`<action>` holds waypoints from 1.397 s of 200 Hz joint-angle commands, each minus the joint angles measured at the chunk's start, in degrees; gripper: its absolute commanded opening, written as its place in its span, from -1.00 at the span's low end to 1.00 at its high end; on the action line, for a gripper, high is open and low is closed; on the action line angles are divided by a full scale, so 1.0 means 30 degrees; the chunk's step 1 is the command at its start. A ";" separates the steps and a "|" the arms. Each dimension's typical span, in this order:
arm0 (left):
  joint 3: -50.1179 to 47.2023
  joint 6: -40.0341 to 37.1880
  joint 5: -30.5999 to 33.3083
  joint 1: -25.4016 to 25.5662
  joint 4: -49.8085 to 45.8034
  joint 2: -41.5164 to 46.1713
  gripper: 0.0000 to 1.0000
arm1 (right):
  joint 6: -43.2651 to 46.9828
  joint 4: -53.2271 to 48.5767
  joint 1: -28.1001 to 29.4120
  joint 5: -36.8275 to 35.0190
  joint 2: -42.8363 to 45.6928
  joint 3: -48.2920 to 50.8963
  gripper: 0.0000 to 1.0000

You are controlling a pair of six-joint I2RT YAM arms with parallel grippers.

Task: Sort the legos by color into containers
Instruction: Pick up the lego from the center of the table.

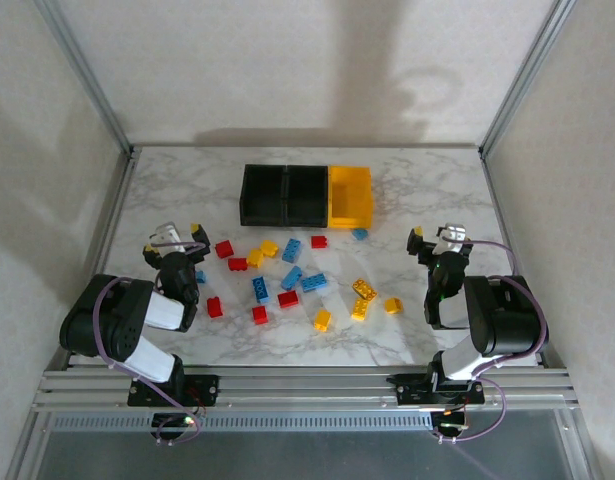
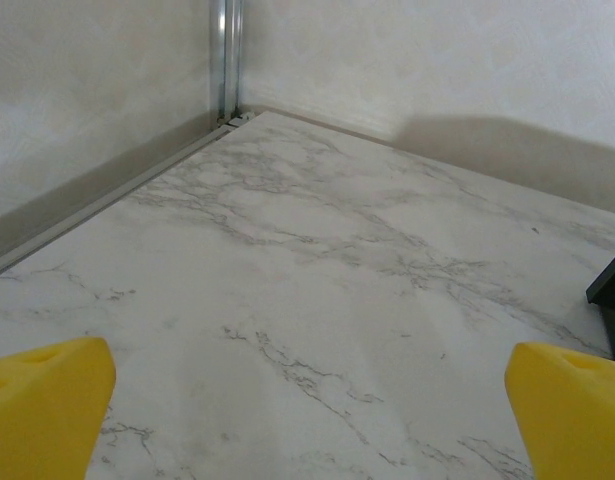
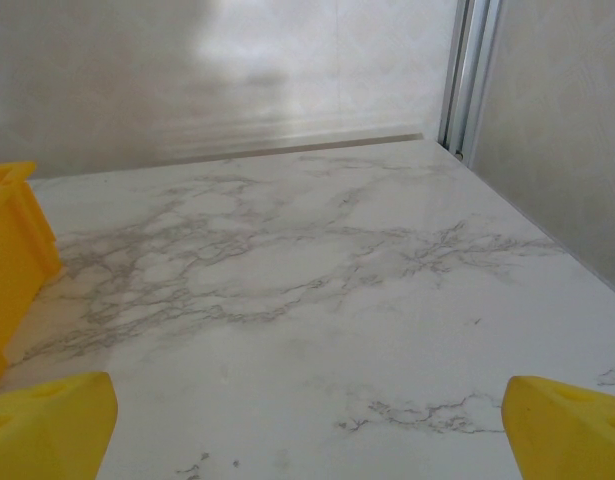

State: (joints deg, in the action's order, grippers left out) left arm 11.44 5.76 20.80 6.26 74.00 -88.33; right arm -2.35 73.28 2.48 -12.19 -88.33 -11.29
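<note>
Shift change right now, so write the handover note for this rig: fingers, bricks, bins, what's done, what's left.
Left gripper: fingers open, empty, over bare table left of the pile.
Right gripper: fingers open, empty, right of the pile.
Legos: red, blue and yellow, loose on the table in front of the containers.
Done: nothing visibly sorted; no brick can be made out in any bin.
Left: every brick on the table.

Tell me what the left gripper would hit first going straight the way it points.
Nothing close: ahead of the left gripper lies bare table, then probably the wall by the corner post. The black bin sits off to the right, out of line.
</note>
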 commanded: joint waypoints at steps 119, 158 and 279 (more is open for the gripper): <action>0.9171 1.0453 -0.1236 -0.1173 -1.8303 0.6220 0.99 | -1.0604 -1.7993 -0.0349 0.4171 0.7051 -0.9009 0.97; 0.8571 1.1208 -0.6826 -0.1255 -1.8977 0.7306 0.99 | -1.1404 -1.9354 -0.0248 0.7541 0.6788 -0.9872 0.88; 0.6771 1.1233 -1.2330 0.3642 -2.5380 1.2537 0.91 | -0.8134 -3.2565 0.5545 0.5089 0.4139 -1.2434 0.51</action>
State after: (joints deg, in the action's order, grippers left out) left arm 34.50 37.17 -16.12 13.28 1.69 -53.01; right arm -28.05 -18.17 16.82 5.58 -76.14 -51.11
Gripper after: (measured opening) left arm 0.956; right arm 0.739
